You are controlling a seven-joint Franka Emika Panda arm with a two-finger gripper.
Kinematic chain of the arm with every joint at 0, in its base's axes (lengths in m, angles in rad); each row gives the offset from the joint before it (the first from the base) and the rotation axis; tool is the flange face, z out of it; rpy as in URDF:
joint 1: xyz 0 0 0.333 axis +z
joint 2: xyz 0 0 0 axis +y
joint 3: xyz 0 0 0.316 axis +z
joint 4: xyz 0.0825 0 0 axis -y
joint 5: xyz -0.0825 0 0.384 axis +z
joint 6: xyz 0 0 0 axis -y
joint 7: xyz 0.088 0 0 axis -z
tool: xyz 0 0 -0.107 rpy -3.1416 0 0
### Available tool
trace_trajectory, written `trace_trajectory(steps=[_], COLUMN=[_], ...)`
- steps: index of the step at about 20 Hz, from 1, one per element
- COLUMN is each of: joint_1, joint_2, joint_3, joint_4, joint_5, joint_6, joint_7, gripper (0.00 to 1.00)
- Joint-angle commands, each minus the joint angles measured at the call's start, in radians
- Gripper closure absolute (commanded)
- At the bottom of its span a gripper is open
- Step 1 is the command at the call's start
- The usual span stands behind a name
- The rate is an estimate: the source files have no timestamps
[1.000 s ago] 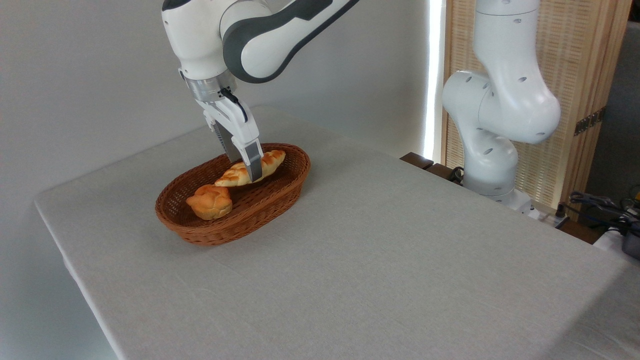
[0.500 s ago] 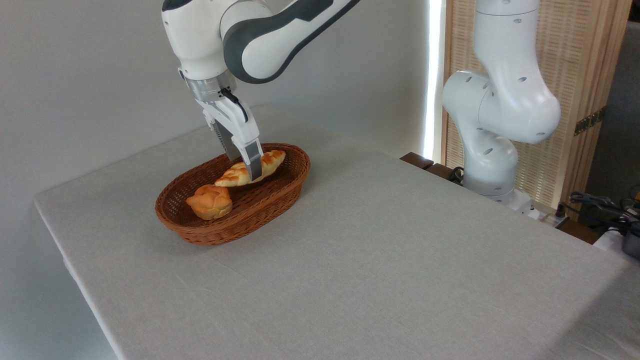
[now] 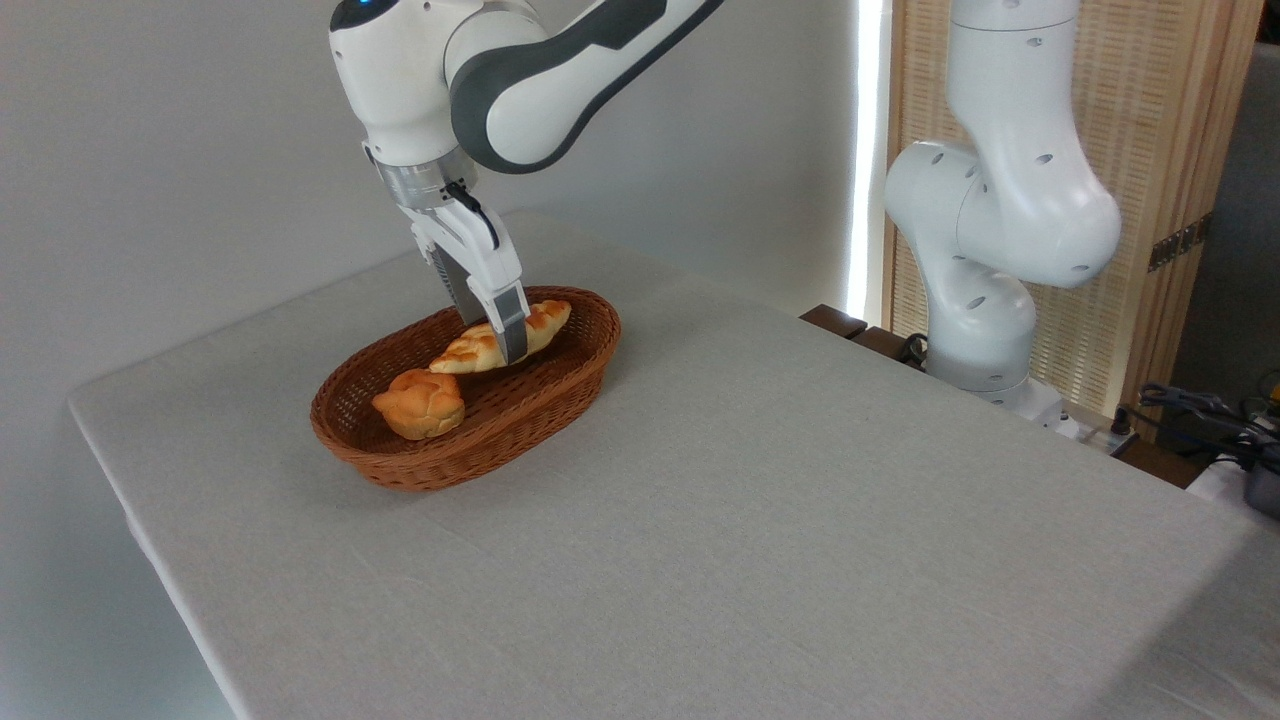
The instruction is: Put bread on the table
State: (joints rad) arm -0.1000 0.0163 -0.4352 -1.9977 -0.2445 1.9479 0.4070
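Your gripper [image 3: 510, 345] is open at the bread [image 3: 500, 337], which sits inside the wicker basket [image 3: 450, 455] beside a round bun [image 3: 420, 402]. The table [image 3: 750, 520] wears plain grey cloth; behind it you see a white wall [image 3: 150, 150] and a slatted wooden screen [image 3: 1150, 130].

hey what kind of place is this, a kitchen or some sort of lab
Most likely a robot lab or test room, not a kitchen. A white robot arm is mounted beside a cloth-covered table, loose cables lie at the right, and the only food is bread in a basket.
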Motion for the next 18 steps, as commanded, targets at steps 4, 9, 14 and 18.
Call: trace_trajectory(steps=[4,9,14,18], joint_1=[-0.006,-0.006,-0.006,-0.006], joint_2=[0.002,0.002,0.002,0.002], joint_3=[-0.010,-0.010,-0.010,-0.010], joint_4=[-0.026,-0.029,-0.027,-0.027], joint_5=[-0.019,-0.018,-0.007,-0.007], joint_6=[0.032,0.032,0.042,0.042], joint_7=[-0.013,-0.017,-0.016,-0.016], gripper=[0.00,0.21,0.79,0.84])
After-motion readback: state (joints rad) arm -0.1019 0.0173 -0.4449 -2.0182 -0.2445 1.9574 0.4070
